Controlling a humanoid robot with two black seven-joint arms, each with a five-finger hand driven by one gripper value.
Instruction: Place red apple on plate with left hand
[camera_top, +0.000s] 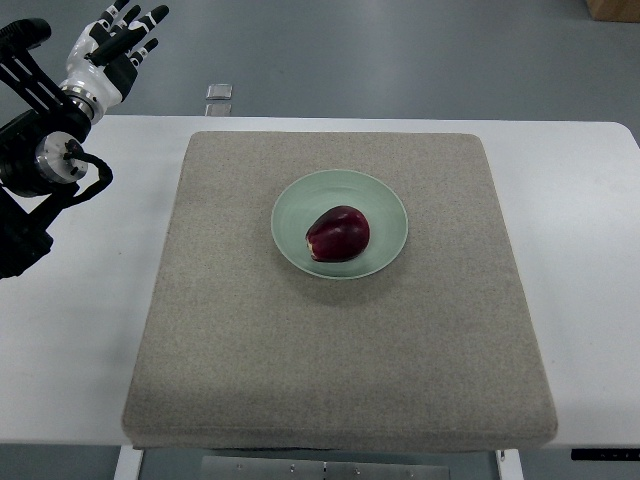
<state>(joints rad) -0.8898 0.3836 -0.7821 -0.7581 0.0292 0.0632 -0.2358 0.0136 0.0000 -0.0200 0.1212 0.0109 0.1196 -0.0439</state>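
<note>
A dark red apple (338, 234) lies on the pale green plate (388, 206), slightly below the plate's centre. The plate sits in the middle of a grey felt mat (340, 380). My left hand (122, 40) is raised at the top left corner of the view, far from the plate, past the table's back edge. Its black-and-white fingers (140, 28) are spread and hold nothing. The right arm does not show.
The mat covers most of a white table (580, 200). A small metal piece (219, 92) lies on the grey floor behind the table. A brown box corner (614, 8) shows at the top right.
</note>
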